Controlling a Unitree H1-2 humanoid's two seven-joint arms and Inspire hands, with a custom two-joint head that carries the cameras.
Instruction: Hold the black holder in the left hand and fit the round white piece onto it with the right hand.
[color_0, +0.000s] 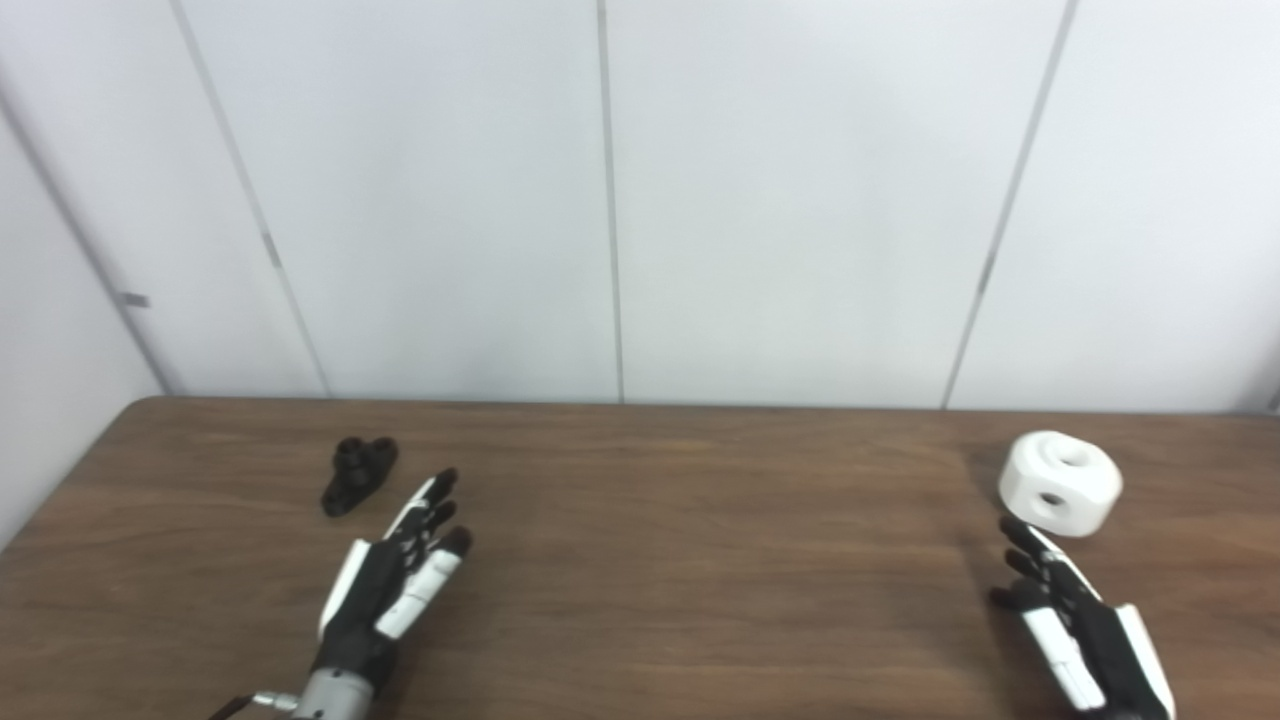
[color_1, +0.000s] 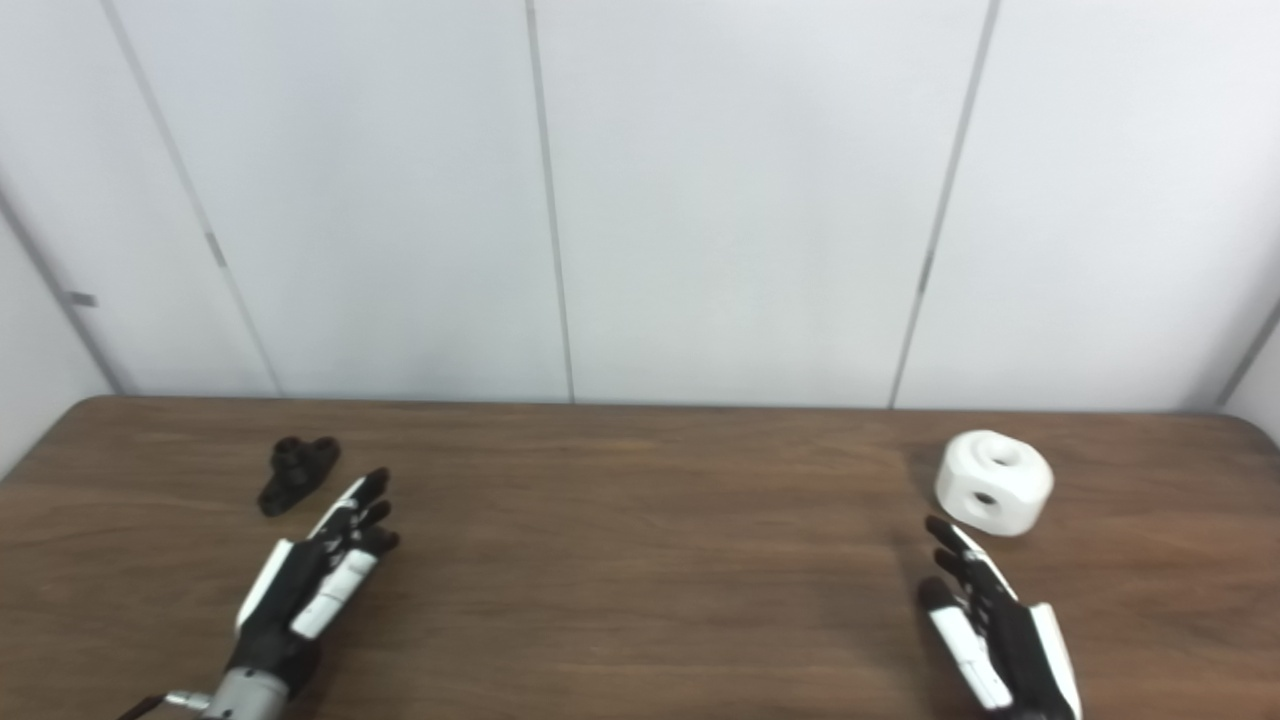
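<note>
So far neither hand holds anything: the left hand (color_0: 395, 580) lies with fingers apart, near the holder (color_0: 358, 473) on the bench (color_0: 700, 560); the right hand (color_0: 1075, 625), fingers also spread, points at the white piece (color_0: 1060, 483) just beyond its fingertips. The small holder may skid away if nudged, and the rounded piece could slip from a shallow grasp.

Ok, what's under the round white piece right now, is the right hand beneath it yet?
Only the wooden table. The round white piece sits on it, with the open right hand just in front, not beneath. The piece covers its own contact patch, so nothing there can be seen.
</note>
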